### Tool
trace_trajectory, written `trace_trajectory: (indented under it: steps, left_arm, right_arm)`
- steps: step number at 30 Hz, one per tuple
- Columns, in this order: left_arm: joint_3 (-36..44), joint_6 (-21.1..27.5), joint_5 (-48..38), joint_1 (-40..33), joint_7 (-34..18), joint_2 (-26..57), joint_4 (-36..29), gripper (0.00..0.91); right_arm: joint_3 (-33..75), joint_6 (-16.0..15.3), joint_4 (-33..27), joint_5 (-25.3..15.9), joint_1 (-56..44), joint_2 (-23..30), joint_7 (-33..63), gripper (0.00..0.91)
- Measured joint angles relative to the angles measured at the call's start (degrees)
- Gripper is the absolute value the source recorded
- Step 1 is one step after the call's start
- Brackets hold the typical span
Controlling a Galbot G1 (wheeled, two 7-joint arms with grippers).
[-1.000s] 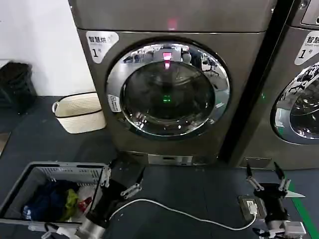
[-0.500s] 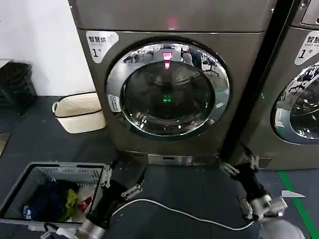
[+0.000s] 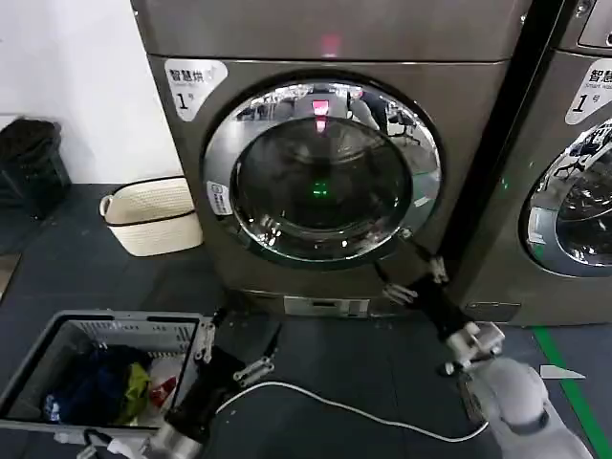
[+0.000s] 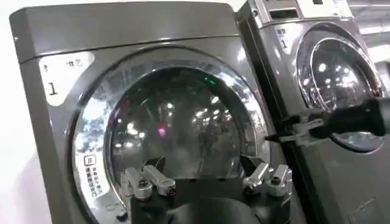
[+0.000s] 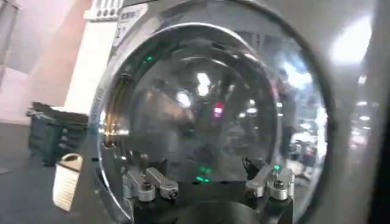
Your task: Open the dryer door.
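Shiny chrome: the dryer door point(image 3: 321, 170) has a wide mirror ring around dark glass, and it sits shut on the front of the grey machine on the left.
Where it is: far from the robot, in the middle of the head view, with a second machine point(image 3: 564, 163) just to its right.
Right gripper point(image 3: 411, 275): it is up near the lower right rim of the door, fingers spread wide, holding nothing. I cannot tell if it touches the rim.
Left gripper point(image 3: 236, 346): it waits low and near, by the laundry basket point(image 3: 57, 349), fingers apart, holding nothing.
On the floor: a white cable point(image 3: 354, 411) lies between the two arms.
Job so far: I think the door is not open yet, and the right arm is reaching for its edge.
What could go wrong: the chrome looks slippery, so the fingers may slide off. They could also bump the glass, or miss the edge and push the door instead of pulling it.
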Motion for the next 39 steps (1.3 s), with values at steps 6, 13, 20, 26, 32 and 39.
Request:
trace_trajectory:
  steps: [6, 13, 20, 26, 32, 39]
  left_arm:
    - [-0.2, -0.1, 0.2, 0.1, 0.1, -0.2, -0.1, 0.907]
    - [-0.4, -0.2, 0.4, 0.2, 0.3, -0.2, -0.2, 0.907]
    - [-0.6, -0.2, 0.4, 0.1, 0.4, -0.3, 0.0, 0.907]
    - [-0.8, -0.2, 0.2, -0.1, 0.5, -0.4, 0.1, 0.907]
    - [-1.3, -0.2, 0.0, -0.3, 0.5, -0.5, 0.2, 0.907]
    - [-2.3, -0.4, -0.7, -0.2, 0.5, -0.6, 0.3, 0.907]
  right_arm:
    - [-5.1, 1.3, -5.6, 1.1, 7.3, 0.1, -1.2, 0.907]
    - [-9.9, 3.4, -11.1, 2.2, 13.7, 0.6, -4.2, 0.907]
    - [-13.6, 4.4, -14.9, 3.1, 18.6, 1.8, -5.9, 0.907]
    - [-16.4, 5.8, -17.6, 4.1, 21.9, 3.2, -8.0, 0.907]
    - [-19.1, 6.4, -20.6, 4.1, 24.9, 4.7, -8.5, 0.907]
    - [-22.1, 6.6, -24.1, 3.8, 28.2, 7.0, -7.7, 0.907]
